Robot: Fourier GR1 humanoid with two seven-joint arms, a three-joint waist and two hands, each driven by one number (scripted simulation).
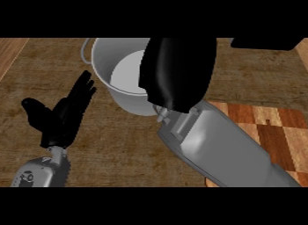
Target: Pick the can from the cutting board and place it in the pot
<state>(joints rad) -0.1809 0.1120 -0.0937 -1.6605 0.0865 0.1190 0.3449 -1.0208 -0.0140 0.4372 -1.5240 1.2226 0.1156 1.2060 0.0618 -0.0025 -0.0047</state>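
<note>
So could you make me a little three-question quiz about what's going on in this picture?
1. True or false: the right hand is over the pot.
2. Which describes the left hand? A. curled round a spoon B. open, fingers up, left of the pot C. inside the pot
3. Fill in: the checkered cutting board lies at the view's lower ____.

Key: 1 true. 2 B. 3 right. The can itself cannot be seen; the right hand's back hides whatever it may hold.
</note>
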